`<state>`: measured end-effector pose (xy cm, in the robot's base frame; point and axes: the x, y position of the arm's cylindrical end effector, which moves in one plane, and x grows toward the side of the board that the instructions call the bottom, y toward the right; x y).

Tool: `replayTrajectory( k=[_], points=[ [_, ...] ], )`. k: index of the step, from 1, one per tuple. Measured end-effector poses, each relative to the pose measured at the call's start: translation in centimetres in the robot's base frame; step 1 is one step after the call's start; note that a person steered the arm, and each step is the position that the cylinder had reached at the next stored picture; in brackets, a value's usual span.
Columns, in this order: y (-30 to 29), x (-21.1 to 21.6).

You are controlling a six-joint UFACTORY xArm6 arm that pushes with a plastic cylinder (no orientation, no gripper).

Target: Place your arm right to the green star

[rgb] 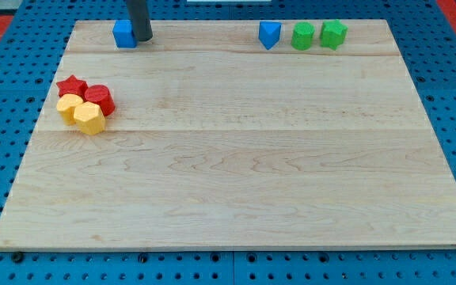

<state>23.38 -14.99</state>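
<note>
The green star (333,33) lies at the view's top right on the wooden board (236,158), with a green rounded block (302,36) just to its left. My tip (142,37) is at the view's top left, touching the right side of a blue cube (124,34). It is far to the left of the green star.
A blue triangular block (269,34) lies left of the green blocks. At the view's left sits a cluster: a red star (71,85), a red rounded block (100,99), and two yellow blocks (69,107) (90,118). A blue pegboard surrounds the board.
</note>
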Motion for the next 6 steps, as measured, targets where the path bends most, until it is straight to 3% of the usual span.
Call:
replayTrajectory(
  k=[2,3,4,5,6],
  points=[
    [2.2,2.1],
    [8.5,8.7],
    [20.5,10.2],
    [33.4,8.1],
    [42.2,1.7]
  ],
)
